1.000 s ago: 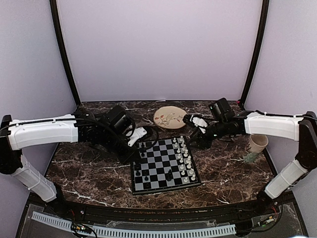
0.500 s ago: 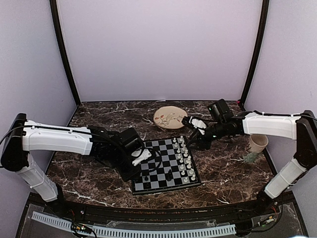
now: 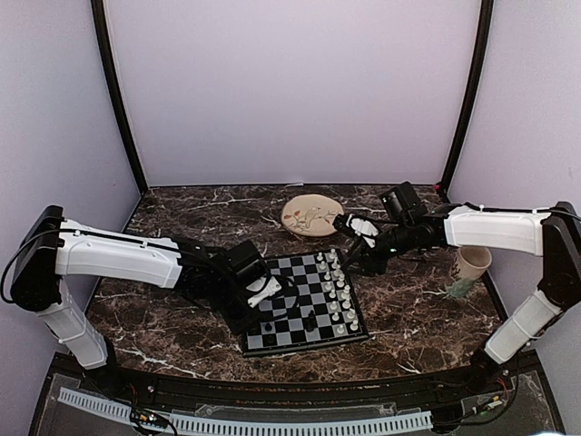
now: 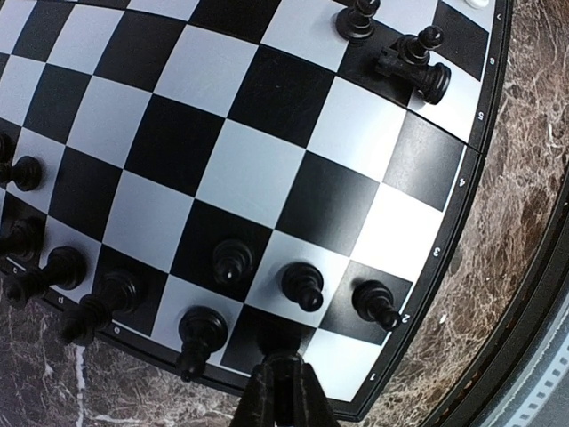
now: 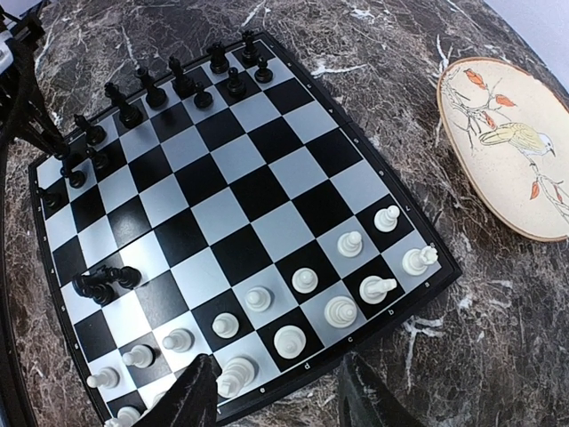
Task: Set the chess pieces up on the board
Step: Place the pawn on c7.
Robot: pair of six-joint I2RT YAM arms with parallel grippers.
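Nearness is judged to settle the coming move: the fallen piece [image 4: 411, 69], black and lying on its side by the near edge of the board [image 3: 292, 300], is found closer to the left gripper [image 4: 283, 390] than to the right gripper [image 5: 277, 360]. From the left gripper, held low over the board's near-left corner, that piece lies well apart along the near edge, toward the white side. Its long axis is set roughly crosswise to that edge, wide foot outward, and a standing black man [image 4: 358, 18] is seen just beside it. The left gripper's fingers are pressed together; whether a chessman is pinched between them cannot be told. The right gripper is held spread and empty above the board's right edge, toward the far corner. Black pieces [image 4: 302, 285], tiny and glossy, are ranged along the board's left edge with gaps, and white pieces [image 5: 305, 280] are lined in two rows along its right edge.
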